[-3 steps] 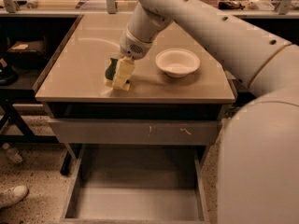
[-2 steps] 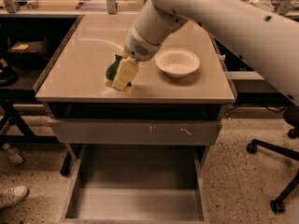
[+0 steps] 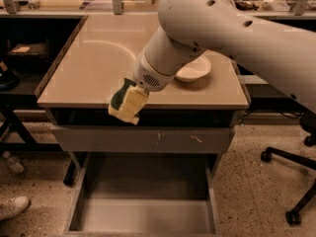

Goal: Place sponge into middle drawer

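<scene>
Camera view: your gripper (image 3: 129, 104) hangs at the front edge of the worktop (image 3: 94, 68), left of centre, at the end of the white arm that reaches in from the upper right. The jaws are clenched on the sponge (image 3: 119, 97). It is clear of the surface and tilted, with its green layer showing toward the upper left and the pale foam below. Together they overlap the dark gap under the worktop's lip, just above the scratched front panel (image 3: 148, 139).

The bowl (image 3: 193, 69) sits on the worktop behind the arm, well apart from the sponge and partly hidden by the arm.

Below the panel, the drawer (image 3: 148, 215) is pulled out toward you. Its grey floor is bare and nothing is in it.

As for progress, you have the pickup done and the sponge carried to the front edge. Judging from how things lie, you are partway through the transfer. What is left is to bring the gripper further out past the panel, lower it down over the tray, let go, and pull back. The sponge sits a little left of the drawer's middle but inside its side walls, so you should need little sideways correction. The descent is the main part left. Watch that the arm clears the panel on the way down.
</scene>
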You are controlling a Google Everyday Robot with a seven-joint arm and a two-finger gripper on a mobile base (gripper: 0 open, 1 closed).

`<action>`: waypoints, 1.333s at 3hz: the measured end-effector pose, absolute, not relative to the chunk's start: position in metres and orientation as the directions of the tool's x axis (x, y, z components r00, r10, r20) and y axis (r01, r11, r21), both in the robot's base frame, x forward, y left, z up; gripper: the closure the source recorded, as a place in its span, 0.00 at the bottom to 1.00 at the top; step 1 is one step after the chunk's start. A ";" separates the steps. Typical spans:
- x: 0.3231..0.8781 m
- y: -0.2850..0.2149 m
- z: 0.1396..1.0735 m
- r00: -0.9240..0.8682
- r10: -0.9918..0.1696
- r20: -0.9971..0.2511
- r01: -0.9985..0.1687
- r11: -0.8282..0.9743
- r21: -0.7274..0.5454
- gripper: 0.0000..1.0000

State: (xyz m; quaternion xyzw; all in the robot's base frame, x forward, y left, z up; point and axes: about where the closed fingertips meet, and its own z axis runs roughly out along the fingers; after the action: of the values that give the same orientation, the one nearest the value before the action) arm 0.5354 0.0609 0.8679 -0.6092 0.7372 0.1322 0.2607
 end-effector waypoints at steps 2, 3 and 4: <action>0.518 0.061 0.859 -0.149 -0.838 -0.525 -0.966 0.237 -0.105 1.00; 0.475 0.058 0.829 -0.251 -0.835 -0.490 -0.949 0.311 -0.045 1.00; 0.439 0.057 0.782 -0.336 -0.823 -0.457 -0.932 0.359 0.040 1.00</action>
State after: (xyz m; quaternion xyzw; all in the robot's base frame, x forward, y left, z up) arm 0.4392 0.0573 0.7824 -0.5461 0.8037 0.1491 0.1832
